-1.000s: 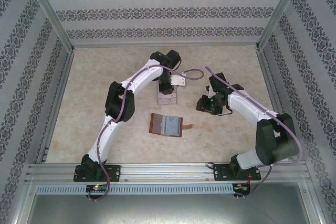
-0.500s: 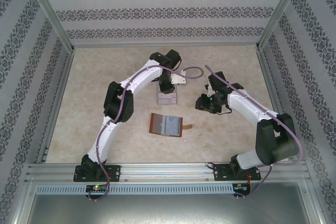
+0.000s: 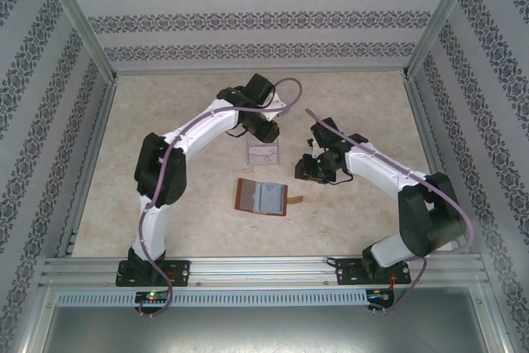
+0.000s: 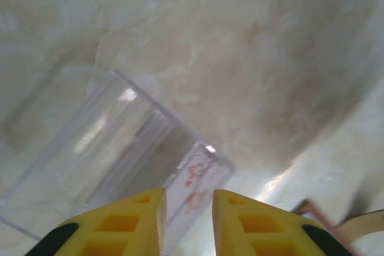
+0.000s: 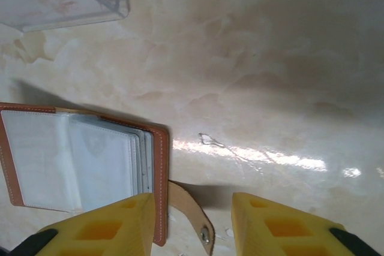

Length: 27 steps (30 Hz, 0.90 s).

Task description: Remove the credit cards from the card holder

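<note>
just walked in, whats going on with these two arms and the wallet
A two-armed robot is emptying cards from a card holder, which lies open on the table. One pale card with red marks sits in the clear tray, and the left hand hovers open by it. The right hand hangs open over the holder's strap, holding nothing.

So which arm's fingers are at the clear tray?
The left arm's fingers, at the clear tray; the right arm's fingers are by the open wallet.
</note>
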Each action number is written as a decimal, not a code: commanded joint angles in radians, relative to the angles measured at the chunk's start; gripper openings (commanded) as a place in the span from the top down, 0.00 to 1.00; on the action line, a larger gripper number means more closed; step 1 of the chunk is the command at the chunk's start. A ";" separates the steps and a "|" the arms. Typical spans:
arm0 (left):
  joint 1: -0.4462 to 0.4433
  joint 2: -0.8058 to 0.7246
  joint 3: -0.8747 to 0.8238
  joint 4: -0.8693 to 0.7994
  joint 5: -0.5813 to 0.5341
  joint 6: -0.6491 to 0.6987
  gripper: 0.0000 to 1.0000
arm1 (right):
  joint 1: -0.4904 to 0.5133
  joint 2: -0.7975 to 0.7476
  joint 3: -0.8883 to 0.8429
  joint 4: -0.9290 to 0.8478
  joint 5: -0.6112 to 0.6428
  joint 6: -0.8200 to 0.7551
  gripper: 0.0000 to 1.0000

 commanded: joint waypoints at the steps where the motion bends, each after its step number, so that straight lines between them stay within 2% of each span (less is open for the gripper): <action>1: 0.053 -0.095 -0.135 0.267 0.209 -0.295 0.71 | 0.026 0.005 -0.002 0.025 -0.022 0.037 0.60; 3: 0.079 -0.144 -0.245 0.401 0.305 -0.396 0.71 | 0.040 0.003 -0.015 0.038 -0.034 0.049 0.60; 6: 0.100 -0.197 -0.371 0.574 0.387 -0.528 0.72 | 0.059 0.005 -0.037 0.064 -0.057 0.072 0.60; 8: 0.100 -0.215 -0.419 0.621 0.389 -0.603 0.75 | 0.072 0.008 -0.049 0.074 -0.065 0.083 0.60; 11: 0.100 -0.215 -0.427 0.531 0.348 -0.690 0.77 | 0.093 0.011 -0.068 0.090 -0.071 0.104 0.60; 13: 0.095 -0.220 -0.433 0.480 0.339 -0.684 0.77 | 0.106 0.016 -0.079 0.101 -0.077 0.115 0.60; 19: 0.064 -0.287 -0.506 0.367 0.209 -0.693 0.80 | 0.135 0.049 -0.090 0.095 -0.064 0.134 0.60; 22: 0.039 -0.308 -0.550 0.358 0.173 -0.712 0.80 | 0.143 0.067 -0.085 0.070 -0.035 0.131 0.60; 27: -0.003 -0.297 -0.597 0.371 0.177 -0.749 0.80 | 0.151 0.089 -0.082 0.038 0.004 0.118 0.60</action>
